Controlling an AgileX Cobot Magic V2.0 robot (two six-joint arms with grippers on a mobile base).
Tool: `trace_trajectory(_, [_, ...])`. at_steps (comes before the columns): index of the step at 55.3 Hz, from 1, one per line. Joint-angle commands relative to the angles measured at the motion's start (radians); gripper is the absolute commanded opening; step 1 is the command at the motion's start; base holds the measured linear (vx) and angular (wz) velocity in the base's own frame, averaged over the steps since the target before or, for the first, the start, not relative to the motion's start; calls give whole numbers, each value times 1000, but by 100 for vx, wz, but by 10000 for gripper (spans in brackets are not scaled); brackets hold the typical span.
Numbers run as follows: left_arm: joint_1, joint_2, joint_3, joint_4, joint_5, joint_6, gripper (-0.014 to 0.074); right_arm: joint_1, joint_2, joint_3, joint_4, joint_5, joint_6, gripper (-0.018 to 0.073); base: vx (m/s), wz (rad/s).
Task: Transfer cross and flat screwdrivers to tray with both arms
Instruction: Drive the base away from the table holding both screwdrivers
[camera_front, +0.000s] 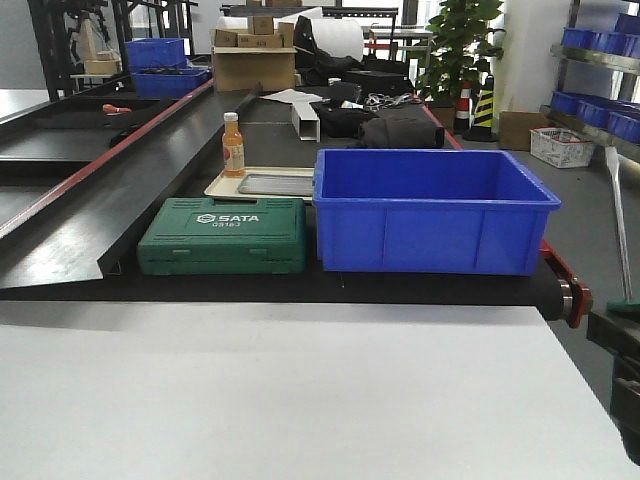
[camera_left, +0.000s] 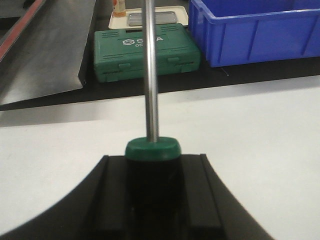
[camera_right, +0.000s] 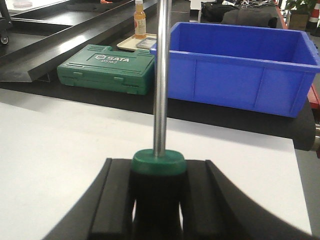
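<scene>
My left gripper (camera_left: 152, 167) is shut on the dark green and black handle of a screwdriver (camera_left: 152, 149). Its steel shaft (camera_left: 151, 70) points up and away over the white table. My right gripper (camera_right: 158, 170) is shut on a second screwdriver (camera_right: 158, 161) by a like handle, its shaft (camera_right: 161, 75) also pointing away. In the front view this shaft (camera_front: 616, 220) rises at the right edge above the right gripper (camera_front: 615, 338); the left gripper is out of that view. The silver-grey tray (camera_front: 275, 184) lies on the black belt behind the green case. It also shows in the left wrist view (camera_left: 137, 19).
A green SATA tool case (camera_front: 222, 236) and a deep blue bin (camera_front: 430, 210) stand at the belt's near edge. An orange bottle (camera_front: 233, 146) stands on a cream tray (camera_front: 222, 186) under the metal one. The white table (camera_front: 280, 390) fills the foreground. Boxes and bags sit further back.
</scene>
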Motion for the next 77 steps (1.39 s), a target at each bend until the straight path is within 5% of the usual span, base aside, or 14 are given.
trace_trajectory(1, [-3, -10, -31, -15, -88, -3, 0, -5, -9, -30, 2, -92, -1, -8, -23, -1])
trace_trajectory(39, [-3, -10, -31, -15, -88, -3, 0, -5, -9, -30, 2, -92, -1, -8, -28, -17])
trace_trajectory(77, [-3, -11, -31, -15, -87, -3, 0, -5, -9, -30, 2, -91, -1, -8, -26, -57])
